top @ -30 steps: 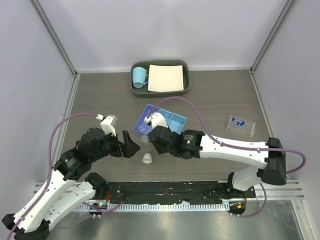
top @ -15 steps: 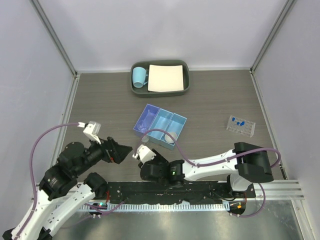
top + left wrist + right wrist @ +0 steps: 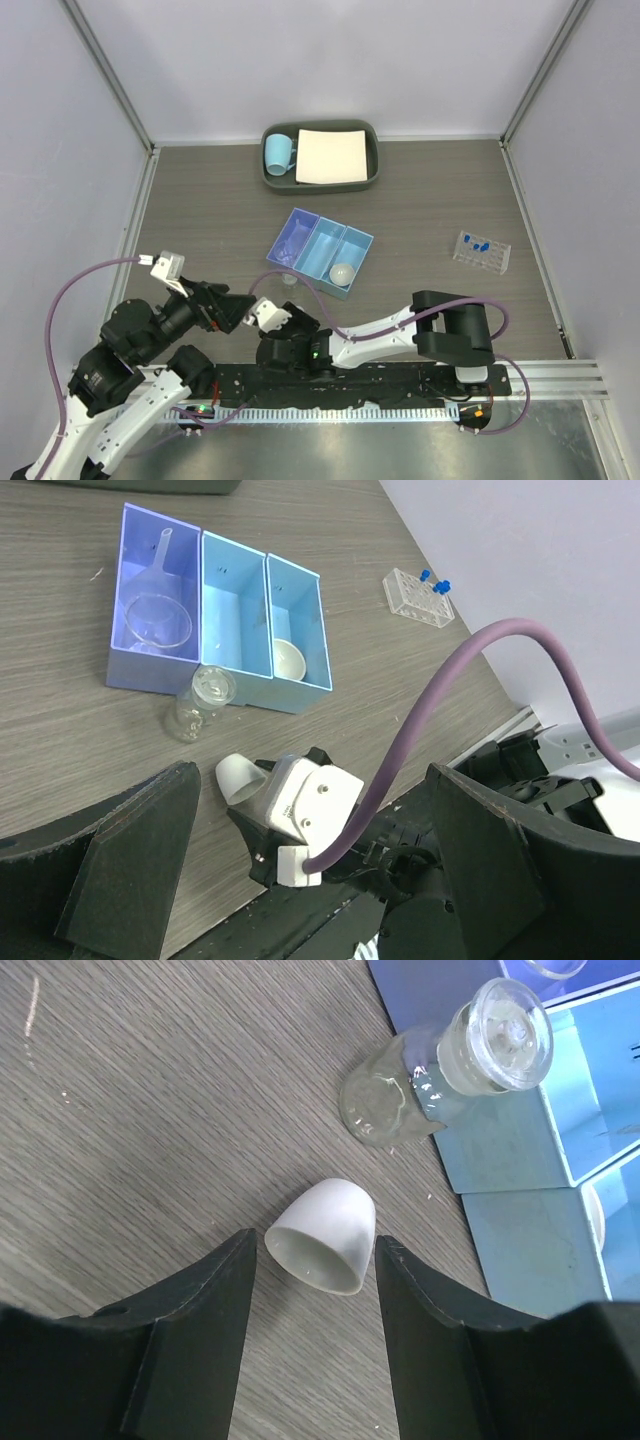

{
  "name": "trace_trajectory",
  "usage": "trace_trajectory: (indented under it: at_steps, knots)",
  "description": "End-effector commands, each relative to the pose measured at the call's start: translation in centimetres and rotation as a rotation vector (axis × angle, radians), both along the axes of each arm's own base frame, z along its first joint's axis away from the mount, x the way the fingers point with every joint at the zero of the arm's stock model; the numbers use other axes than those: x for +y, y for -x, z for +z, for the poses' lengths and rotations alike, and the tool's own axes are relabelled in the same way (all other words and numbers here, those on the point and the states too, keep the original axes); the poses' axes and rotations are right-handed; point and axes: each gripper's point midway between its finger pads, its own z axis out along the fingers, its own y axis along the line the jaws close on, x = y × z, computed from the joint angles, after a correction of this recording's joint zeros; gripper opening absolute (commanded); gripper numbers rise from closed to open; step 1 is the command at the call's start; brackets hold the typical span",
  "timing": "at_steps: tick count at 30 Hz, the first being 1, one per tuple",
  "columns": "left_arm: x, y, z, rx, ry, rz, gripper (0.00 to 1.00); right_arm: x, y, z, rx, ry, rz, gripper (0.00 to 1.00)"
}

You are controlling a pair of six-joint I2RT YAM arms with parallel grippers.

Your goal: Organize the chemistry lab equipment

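A small white round dish (image 3: 322, 1235) lies on its side on the table, between the fingers of my open right gripper (image 3: 316, 1260) and touching neither. The small clear bottle (image 3: 440, 1075) stands just beyond it against the blue three-compartment box (image 3: 305, 240). A second white dish (image 3: 343, 271) sits in the box's right compartment. The clear tube rack (image 3: 482, 252) with blue-capped tubes stands at the right. My left gripper (image 3: 312, 772) hangs wide open and empty above the right wrist, near the table's front edge.
A clear funnel (image 3: 155, 610) lies in the box's left compartment. The dark grey tray (image 3: 368, 170) with a white sheet and a light-blue mug (image 3: 279, 152) stands at the back. The black base rail (image 3: 340, 385) runs along the near edge.
My right arm has drawn back from the blue box to the near edge, its jaws now widening around the white dish. My left arm has pulled back and to the left, staying open.
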Motion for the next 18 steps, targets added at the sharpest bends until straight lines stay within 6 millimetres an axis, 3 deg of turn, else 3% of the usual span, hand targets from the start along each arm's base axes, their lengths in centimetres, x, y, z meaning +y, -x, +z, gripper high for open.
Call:
trace_trajectory:
  at_steps: [1, 10, 18]
  knots:
    - [-0.3, -0.4, 0.9, -0.030, 0.019, 0.002, 1.00, 1.0, -0.8, 2.3, -0.077, -0.057, -0.045, 0.56]
    - [-0.3, -0.4, 0.9, -0.033, 0.021, 0.001, 1.00, -0.2, -1.2, 2.2, -0.098, -0.034, -0.069, 0.54]
    - [-0.3, -0.4, 0.8, -0.028, 0.019, 0.001, 1.00, -0.7, 0.4, 4.3, -0.103, -0.071, -0.060, 0.55]
